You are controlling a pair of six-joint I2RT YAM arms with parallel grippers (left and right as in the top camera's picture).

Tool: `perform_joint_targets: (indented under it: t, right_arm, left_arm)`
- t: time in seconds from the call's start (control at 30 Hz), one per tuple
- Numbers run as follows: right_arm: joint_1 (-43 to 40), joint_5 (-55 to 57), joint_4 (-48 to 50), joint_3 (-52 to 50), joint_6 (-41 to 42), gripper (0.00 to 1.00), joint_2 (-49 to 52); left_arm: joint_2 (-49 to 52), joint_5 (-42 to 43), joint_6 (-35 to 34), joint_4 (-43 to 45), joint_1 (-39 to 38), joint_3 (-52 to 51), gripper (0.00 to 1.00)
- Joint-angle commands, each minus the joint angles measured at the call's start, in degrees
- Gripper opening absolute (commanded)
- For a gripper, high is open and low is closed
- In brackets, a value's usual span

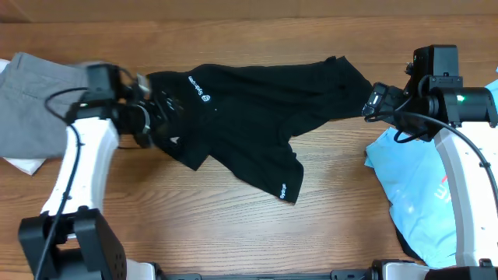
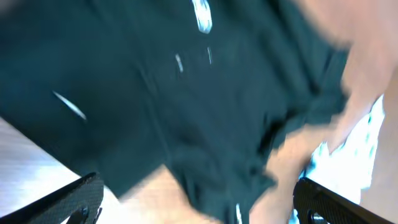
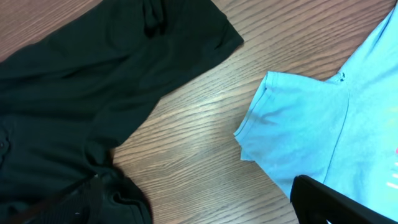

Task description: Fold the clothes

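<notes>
The black shirt (image 1: 249, 109) lies spread and rumpled across the middle of the table, white logo marks showing near its collar and on one sleeve hem. My left gripper (image 1: 152, 109) hangs at the shirt's left end, jaws wide open; in the blurred left wrist view the black shirt (image 2: 155, 93) fills the frame beyond my open left gripper (image 2: 199, 211). My right gripper (image 1: 373, 101) stands open at the shirt's right end. The right wrist view has the black shirt (image 3: 93, 81) on the left, the light blue T-shirt (image 3: 323, 124) on the right, and bare wood under my open right gripper (image 3: 205, 211).
The light blue T-shirt (image 1: 420, 187) with red print lies bunched at the right edge beside the right arm. A grey garment (image 1: 31, 101) sits at the far left, over something white (image 1: 23, 165). Bare wood shows along the table's front.
</notes>
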Motion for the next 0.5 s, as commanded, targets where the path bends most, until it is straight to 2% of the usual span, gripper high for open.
perform_joint_targets:
  t: [0.0,0.1,0.17,0.27,0.47]
  right_arm:
    - [0.0,0.83,0.09,0.5,-0.11,1.0,-0.09]
    - [0.0,0.83,-0.07,0.46,-0.11,1.0,-0.09]
    - [0.0,0.83,-0.24,0.46,-0.13,1.0,-0.09]
    - [0.0,0.83,-0.39,0.46,-0.13,1.0,-0.09]
    - [0.0,0.83,-0.37,0.46,-0.11,1.0,-0.11]
  left_arm:
    - [1.7,1.88,0.66,-0.02,-7.72,-3.58,1.0]
    - [2.82,1.68,-4.35,4.33,-14.84,-6.54,0.96]
    - [3.96,-0.2,-9.92,7.76,-19.3,-8.31,0.91]
    - [6.93,-3.74,-19.32,10.64,-25.44,-9.42,0.9]
    - [12.24,-4.44,-27.65,18.29,-31.52,-9.44,0.87]
